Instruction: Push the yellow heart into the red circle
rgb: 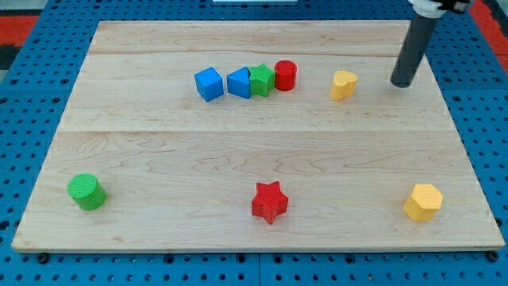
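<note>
My tip [402, 82] right of yellow heart [343, 84], red circle [285, 75] leftward

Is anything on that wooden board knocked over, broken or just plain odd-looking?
Nothing stands out. The blocks all sit flat on the board. A blue cube, another blue block, green star and red circle huddle in a row. My tip hovers right of the yellow heart, not touching it.
</note>
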Available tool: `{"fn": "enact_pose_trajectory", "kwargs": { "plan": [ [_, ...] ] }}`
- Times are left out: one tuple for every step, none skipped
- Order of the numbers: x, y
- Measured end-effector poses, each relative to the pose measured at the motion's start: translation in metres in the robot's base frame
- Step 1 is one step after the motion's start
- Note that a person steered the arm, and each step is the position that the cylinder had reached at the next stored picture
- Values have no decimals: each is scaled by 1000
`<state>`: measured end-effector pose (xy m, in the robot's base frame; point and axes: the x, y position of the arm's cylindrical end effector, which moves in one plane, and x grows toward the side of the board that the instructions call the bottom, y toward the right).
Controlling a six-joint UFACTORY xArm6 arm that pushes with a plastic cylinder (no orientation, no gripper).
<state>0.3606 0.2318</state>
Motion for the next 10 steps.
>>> {"fn": "enact_pose_trajectory", "kwargs": {
  "plan": [
    [10,-14],
    [10,-49],
    [9,-92],
    [-5,-115],
    [-8,-106],
    [-12,-60],
    [-45,-55],
    [-74,-59],
    [-76,-88],
    [-61,-88]
  ]
}}
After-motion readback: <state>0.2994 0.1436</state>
